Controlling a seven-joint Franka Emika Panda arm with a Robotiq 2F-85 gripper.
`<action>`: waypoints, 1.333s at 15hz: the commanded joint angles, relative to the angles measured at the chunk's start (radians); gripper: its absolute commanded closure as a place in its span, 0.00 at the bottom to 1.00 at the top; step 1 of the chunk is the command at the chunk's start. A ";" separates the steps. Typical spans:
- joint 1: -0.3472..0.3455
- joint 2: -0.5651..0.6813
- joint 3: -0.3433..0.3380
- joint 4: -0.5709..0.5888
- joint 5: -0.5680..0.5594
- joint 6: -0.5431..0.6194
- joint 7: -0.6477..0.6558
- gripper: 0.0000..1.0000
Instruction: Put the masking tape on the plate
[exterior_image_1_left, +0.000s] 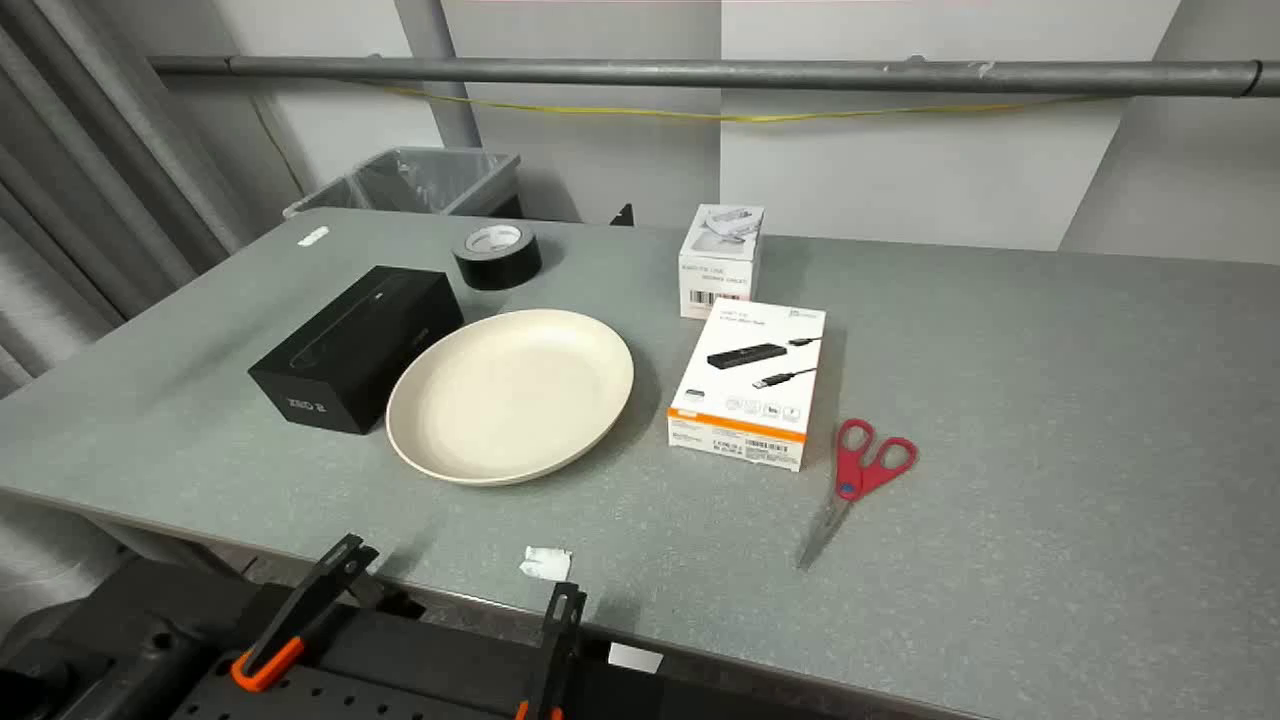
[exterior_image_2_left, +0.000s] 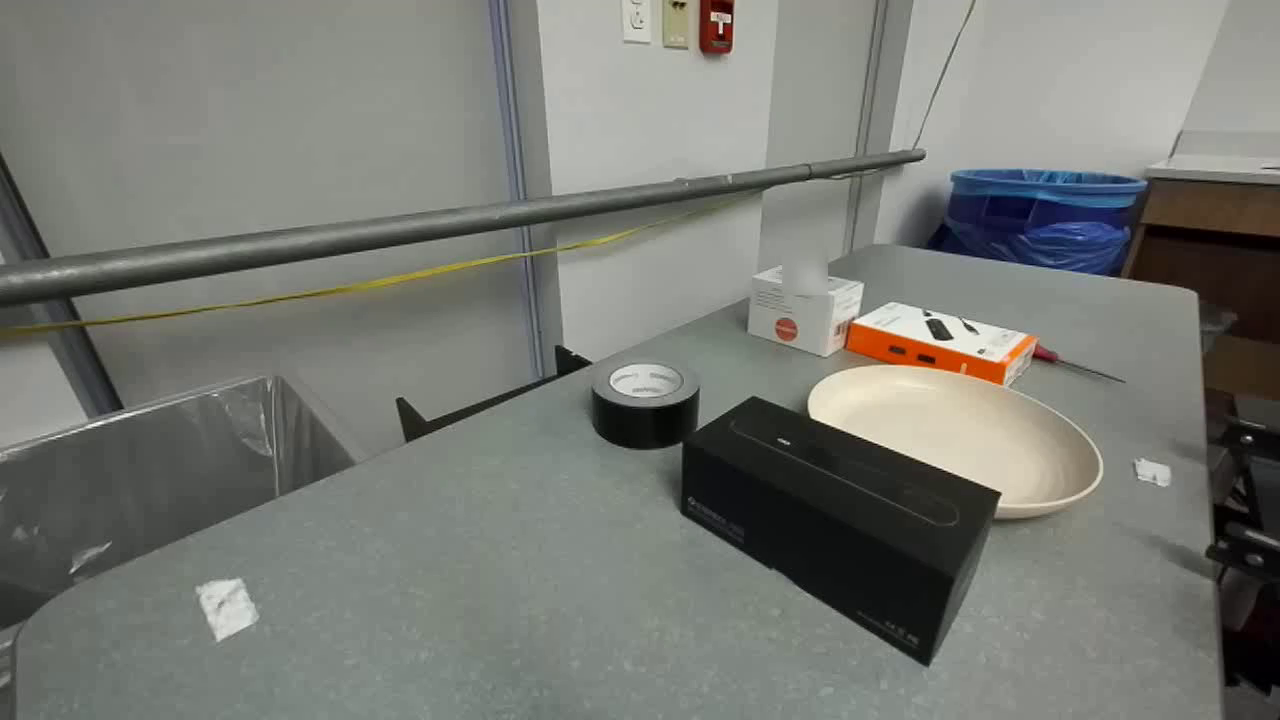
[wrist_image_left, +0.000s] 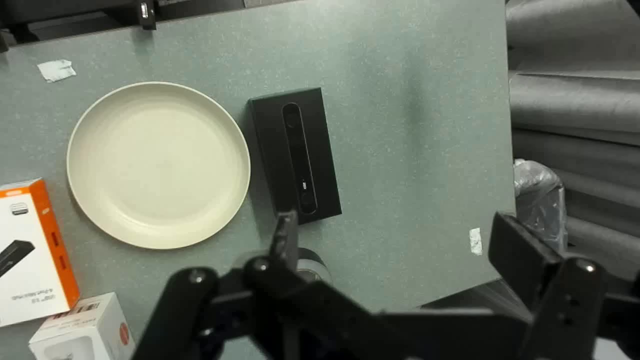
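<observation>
The masking tape is a black roll lying flat on the table, behind the black box and the plate; it also shows in an exterior view. The round cream-white plate is bare and lies beside the black box; it also shows in an exterior view and in the wrist view. My gripper is wide open with nothing between its fingers, above the table. The tape is partly hidden behind the left finger in the wrist view. The gripper is out of view in both exterior views.
A black box stands between plate and table end. A white-orange box, a smaller white box and red-handled scissors lie on the plate's other side. A lined bin stands beyond the edge. Black clamps sit at the front.
</observation>
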 joint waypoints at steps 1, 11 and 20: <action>-0.008 0.000 0.006 0.002 0.002 -0.003 -0.002 0.00; -0.027 0.104 0.019 -0.005 -0.097 0.119 -0.028 0.00; -0.027 0.367 -0.034 0.017 -0.262 0.427 -0.044 0.00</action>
